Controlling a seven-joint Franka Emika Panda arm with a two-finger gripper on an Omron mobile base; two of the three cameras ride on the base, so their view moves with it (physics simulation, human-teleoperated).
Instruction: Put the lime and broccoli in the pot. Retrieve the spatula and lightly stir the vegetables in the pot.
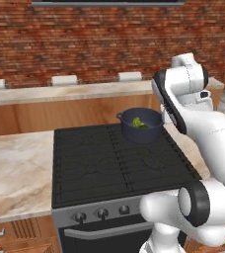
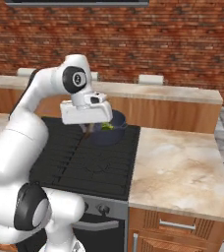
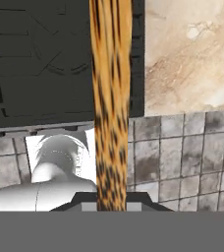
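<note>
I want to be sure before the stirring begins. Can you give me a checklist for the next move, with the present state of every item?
1. Spatula in the gripper: ok, the wooden handle runs up from between the fingertips.
2. Pot on the stove: ok, at its rear right.
3. Broccoli in the pot: ok, green shows inside.
4. Lime in the pot: cannot tell, the green is not clear enough.
5. Spatula head above the pot: cannot tell, the hand covers it in the right base view.

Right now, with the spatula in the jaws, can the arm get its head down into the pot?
Probably yes. The pot stands open-topped on the stove, the hand hangs well in front of it, and the spatula is clamped in the jaws.
</note>
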